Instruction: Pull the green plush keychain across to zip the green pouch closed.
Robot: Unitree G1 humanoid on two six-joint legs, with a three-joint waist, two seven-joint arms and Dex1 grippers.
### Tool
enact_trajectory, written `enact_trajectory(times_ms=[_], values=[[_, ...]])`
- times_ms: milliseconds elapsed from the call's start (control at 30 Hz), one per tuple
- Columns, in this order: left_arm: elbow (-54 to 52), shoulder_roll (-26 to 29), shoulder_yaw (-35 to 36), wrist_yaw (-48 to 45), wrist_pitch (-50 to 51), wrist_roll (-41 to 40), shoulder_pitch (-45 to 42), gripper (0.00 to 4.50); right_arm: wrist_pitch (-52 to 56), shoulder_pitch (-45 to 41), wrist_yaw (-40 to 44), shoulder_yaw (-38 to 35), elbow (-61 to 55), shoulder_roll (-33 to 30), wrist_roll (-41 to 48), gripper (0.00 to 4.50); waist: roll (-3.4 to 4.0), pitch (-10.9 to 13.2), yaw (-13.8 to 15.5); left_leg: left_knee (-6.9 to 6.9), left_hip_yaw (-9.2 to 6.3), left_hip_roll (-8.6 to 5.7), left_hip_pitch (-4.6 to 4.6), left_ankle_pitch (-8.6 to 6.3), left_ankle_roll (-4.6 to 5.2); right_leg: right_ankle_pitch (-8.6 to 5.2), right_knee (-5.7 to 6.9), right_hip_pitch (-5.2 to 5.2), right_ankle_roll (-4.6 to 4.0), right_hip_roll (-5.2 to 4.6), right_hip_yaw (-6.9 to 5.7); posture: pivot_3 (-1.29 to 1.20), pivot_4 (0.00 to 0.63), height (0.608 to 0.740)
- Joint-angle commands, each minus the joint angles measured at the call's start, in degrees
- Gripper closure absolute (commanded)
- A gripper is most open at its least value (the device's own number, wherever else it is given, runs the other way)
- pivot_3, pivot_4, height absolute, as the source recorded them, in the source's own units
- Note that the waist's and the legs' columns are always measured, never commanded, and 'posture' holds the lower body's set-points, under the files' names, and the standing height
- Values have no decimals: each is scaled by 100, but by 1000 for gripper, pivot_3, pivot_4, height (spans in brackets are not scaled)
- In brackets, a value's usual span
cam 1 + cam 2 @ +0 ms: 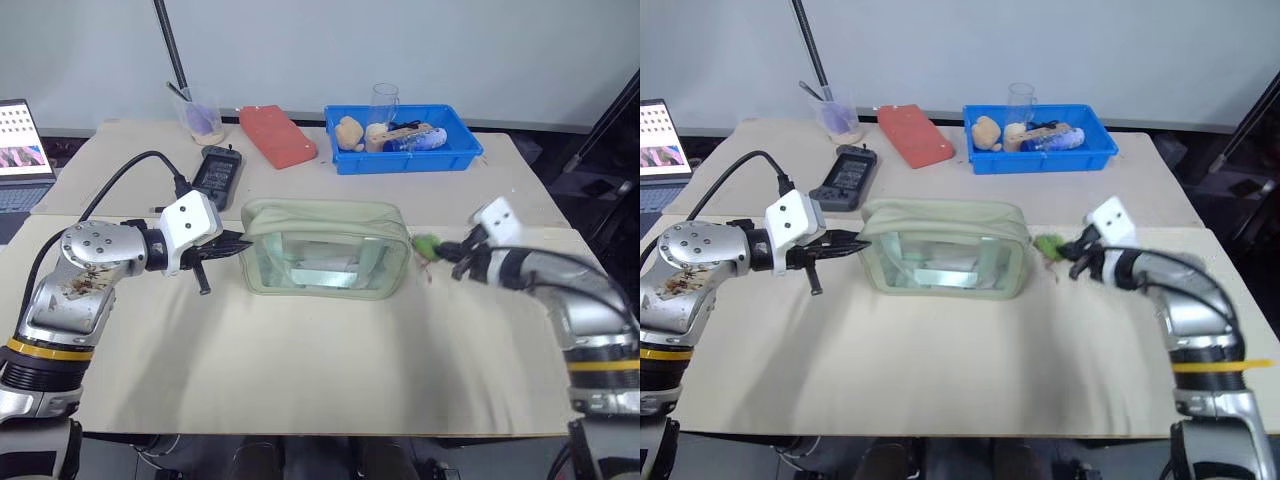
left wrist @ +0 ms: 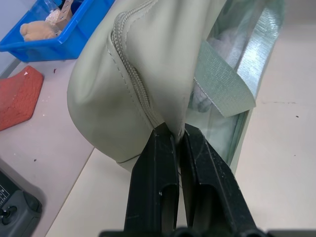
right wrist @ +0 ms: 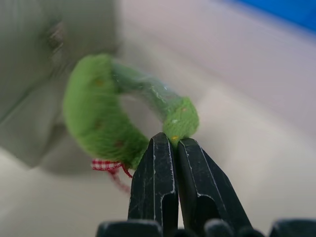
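The green pouch [image 1: 325,250] stands on the table's middle, its clear panel facing me and its zipper [image 2: 129,79] running along the top. My left gripper [image 1: 238,243] is shut on the pouch's left end, pinching the fabric [image 2: 170,129] just below the zipper's end. The green plush keychain [image 1: 427,243] hangs at the pouch's right end, a lime fuzzy ring [image 3: 113,111] with a red checked cord. My right gripper [image 1: 447,250] is shut on the ring's lower edge, just right of the pouch.
A blue tray [image 1: 402,155] with small items and a clear cup stands at the back right. A red block [image 1: 277,135], a black handheld device [image 1: 217,172] and a plastic cup [image 1: 200,115] sit at the back left. A laptop [image 1: 22,150] is at the far left.
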Motion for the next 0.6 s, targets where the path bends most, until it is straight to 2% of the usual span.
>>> enact_trajectory(times_ms=[33, 233, 300, 467, 600], values=[[46, 22, -64, -48, 2, 109, 45, 4500, -75, 92, -276, 93, -279, 161, -104, 4473, 1, 0, -1, 0, 0, 0, 0, 0, 0, 0, 1, 0, 1, 0, 0, 0, 150, 740], [-45, 19, 19, -4, 63, 73, 128, 4500, -332, -254, -250, 75, -62, 114, -132, 4473, 3, -2, -4, 1, 0, 0, 3, 0, 0, 0, 0, 2, 1, 0, 0, 0, 150, 740], [-61, 4, 156, 1, 120, -58, 131, 4500, -403, -445, 13, -95, -42, -2, 75, 3739, 3, -2, -6, 1, 0, 1, 3, 0, -1, 0, 0, 1, 1, 0, 0, 0, 150, 740], [-132, 34, 862, -54, 797, -882, 4, 2470, -241, -830, 1074, -408, -107, -830, 613, 2151, 1, 1, 7, 0, -3, 1, -4, 0, 0, -1, -3, -2, 2, 2, 0, 0, 150, 740], [-134, 333, 1470, -256, 1663, -1702, -261, 448, 234, -1205, 1785, -561, -384, -1473, 1169, 678, -1, 1, -3, -2, -3, 2, -7, -1, 1, -2, -8, -6, 2, 2, 0, 0, 150, 740]])
